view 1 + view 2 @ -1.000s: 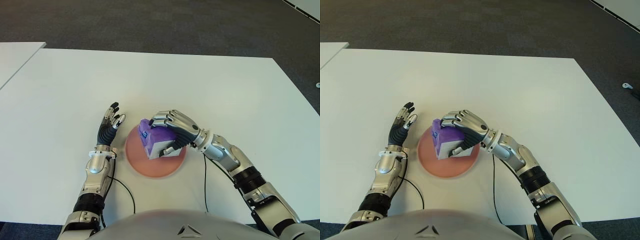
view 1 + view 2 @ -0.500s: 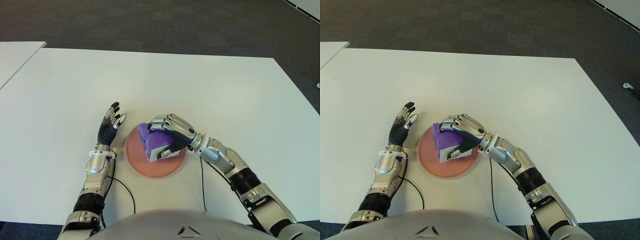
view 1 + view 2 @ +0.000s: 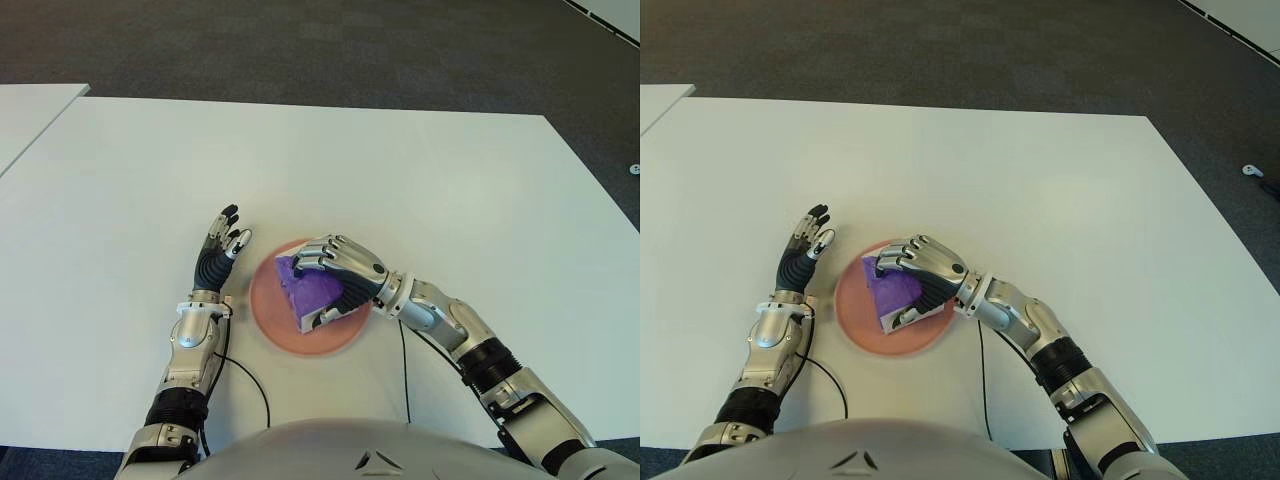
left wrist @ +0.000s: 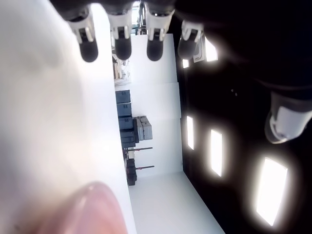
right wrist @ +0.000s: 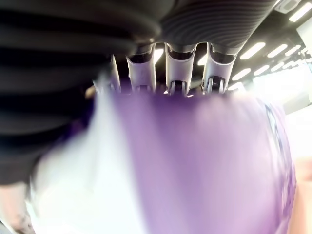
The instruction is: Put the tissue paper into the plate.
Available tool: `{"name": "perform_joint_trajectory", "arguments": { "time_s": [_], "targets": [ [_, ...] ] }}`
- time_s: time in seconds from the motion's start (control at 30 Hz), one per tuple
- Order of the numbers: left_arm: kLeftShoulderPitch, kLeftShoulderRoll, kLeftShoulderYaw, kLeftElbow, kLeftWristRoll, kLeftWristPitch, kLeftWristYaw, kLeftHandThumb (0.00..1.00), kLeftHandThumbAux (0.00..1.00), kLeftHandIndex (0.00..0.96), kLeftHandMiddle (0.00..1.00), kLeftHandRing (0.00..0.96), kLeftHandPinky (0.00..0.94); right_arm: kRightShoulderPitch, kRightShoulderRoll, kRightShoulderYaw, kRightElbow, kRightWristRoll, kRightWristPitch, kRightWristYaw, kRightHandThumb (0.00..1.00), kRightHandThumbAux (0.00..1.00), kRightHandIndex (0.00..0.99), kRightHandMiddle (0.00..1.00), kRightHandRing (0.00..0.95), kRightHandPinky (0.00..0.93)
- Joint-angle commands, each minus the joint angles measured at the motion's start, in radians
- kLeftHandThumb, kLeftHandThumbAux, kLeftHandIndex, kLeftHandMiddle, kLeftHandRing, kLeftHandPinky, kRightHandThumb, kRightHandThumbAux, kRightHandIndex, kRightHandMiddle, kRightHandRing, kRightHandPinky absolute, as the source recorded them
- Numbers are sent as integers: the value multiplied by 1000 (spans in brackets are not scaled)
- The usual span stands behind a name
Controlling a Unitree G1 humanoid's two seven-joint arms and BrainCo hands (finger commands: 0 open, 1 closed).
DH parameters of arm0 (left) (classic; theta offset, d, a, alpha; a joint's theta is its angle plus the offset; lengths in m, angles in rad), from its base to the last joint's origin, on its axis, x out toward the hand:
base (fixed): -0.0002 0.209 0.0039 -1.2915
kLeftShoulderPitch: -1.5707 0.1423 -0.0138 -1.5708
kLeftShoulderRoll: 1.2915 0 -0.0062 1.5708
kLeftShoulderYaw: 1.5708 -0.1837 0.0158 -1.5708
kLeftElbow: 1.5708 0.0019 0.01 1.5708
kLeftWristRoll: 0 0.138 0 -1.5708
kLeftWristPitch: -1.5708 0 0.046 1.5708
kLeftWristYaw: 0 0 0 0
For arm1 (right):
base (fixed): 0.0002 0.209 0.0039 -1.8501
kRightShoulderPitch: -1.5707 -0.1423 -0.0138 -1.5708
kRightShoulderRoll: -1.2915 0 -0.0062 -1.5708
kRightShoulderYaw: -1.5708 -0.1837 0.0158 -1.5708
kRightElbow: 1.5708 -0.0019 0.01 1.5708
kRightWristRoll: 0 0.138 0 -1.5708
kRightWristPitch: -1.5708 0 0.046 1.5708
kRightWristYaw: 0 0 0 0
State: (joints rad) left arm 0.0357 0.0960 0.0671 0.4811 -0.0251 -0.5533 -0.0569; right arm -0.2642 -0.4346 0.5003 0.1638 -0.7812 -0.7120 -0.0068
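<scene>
A white tabletop (image 3: 420, 170) fills most of the eye views, with dark carpet (image 3: 300, 45) beyond its far edge. Near the robot's edge sits a round pink plate (image 3: 268, 305). Inside the plate's rim is the tissue pack (image 3: 305, 292), purple with a white underside, tilted rather than lying flat. The right hand (image 3: 340, 275) comes in from the right and wraps over the pack, its fingers (image 5: 178, 68) curled across the purple top and its thumb against the white side, holding it over the plate's middle. Whether the pack touches the plate cannot be told. The left hand (image 3: 220, 250) shows just left of the plate, fingers (image 4: 122, 36) straight and spread, holding nothing.
</scene>
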Motion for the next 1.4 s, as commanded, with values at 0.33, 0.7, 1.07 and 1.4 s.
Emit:
{"name": "perform_joint_trajectory", "arguments": {
  "time_s": [0.33,0.7,1.07,1.4],
  "targets": [
    [51,-3,2,77,-1,48,-15,0,409,0,0,0,0,22,-70,16,-66,-63,20,76,47,283,0,0,0,0],
    [40,4,3,106,-4,26,-27,0,399,0,0,0,0,33,-74,1,-91,-41,16,68,51,255,0,0,0,0],
    [24,3,11,143,-18,6,-37,0,403,0,0,0,0,31,-53,-49,-125,53,17,63,78,237,0,0,0,0],
    [-6,1,25,194,-32,-15,-43,5,409,0,0,0,0,-18,-16,-151,-203,326,91,166,106,240,0,0,0,0]
  ]
}}
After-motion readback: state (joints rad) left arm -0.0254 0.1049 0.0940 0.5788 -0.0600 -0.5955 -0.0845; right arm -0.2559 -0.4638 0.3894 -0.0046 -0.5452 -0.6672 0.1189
